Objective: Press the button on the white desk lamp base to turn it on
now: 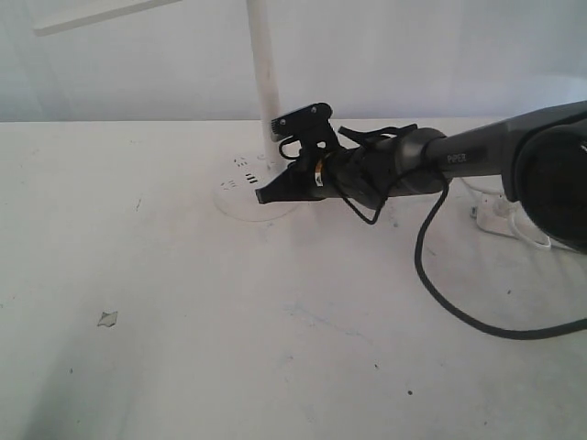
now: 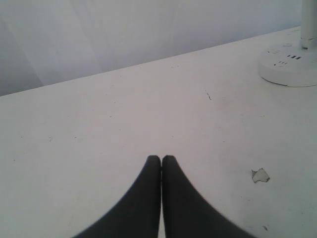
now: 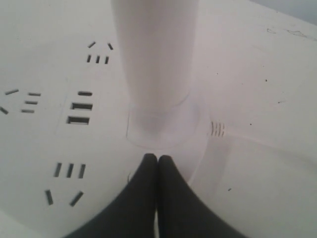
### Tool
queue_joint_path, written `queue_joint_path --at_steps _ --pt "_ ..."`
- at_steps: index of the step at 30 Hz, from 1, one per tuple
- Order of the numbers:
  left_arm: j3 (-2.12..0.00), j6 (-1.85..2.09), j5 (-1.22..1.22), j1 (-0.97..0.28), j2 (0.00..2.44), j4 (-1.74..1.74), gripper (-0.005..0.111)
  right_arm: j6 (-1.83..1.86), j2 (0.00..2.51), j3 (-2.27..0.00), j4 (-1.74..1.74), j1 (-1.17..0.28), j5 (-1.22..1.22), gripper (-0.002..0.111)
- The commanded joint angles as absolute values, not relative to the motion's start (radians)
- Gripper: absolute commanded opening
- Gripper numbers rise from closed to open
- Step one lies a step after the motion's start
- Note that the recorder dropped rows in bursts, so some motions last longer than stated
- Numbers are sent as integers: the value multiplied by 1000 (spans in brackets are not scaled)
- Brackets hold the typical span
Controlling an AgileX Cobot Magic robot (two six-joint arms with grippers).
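Note:
The white desk lamp stands at the back of the table, with its slim pole (image 1: 262, 73) rising from the round white desk lamp base (image 1: 240, 188) and its bar head (image 1: 101, 14) at the top left. My right gripper (image 1: 262, 195) is shut and reaches in from the right. Its joined tips (image 3: 157, 157) sit low over the base (image 3: 44, 139), just in front of the pole's foot (image 3: 158, 124), beside dark socket slots (image 3: 79, 106). I cannot make out a button, and whether the tips touch the base is unclear. My left gripper (image 2: 161, 157) is shut and empty over bare table, far from the base (image 2: 290, 67).
The lamp's white cord (image 3: 257, 139) runs off the base. A white power strip (image 1: 500, 215) lies at the right behind my right arm, whose black cable (image 1: 440, 284) loops onto the table. A small torn scrap (image 1: 107, 319) lies at the front left.

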State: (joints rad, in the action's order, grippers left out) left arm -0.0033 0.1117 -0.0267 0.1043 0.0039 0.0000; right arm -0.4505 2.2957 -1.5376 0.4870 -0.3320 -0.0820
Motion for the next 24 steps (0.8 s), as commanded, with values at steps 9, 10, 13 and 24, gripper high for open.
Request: queue_joint_path --at_steps 9,10,13,24 --pt "0 109 -22 107 0 -6 0 -451 2306 -1532 491 -329 -136 0" --pt "0 109 -22 107 0 -6 0 -451 2306 -1532 491 -329 -141 0" --pt "0 109 -22 107 0 -6 0 -451 2302 -1532 491 -329 -136 0" --pt "0 109 -22 107 0 -6 0 -451 2279 -1532 491 -329 -165 0"
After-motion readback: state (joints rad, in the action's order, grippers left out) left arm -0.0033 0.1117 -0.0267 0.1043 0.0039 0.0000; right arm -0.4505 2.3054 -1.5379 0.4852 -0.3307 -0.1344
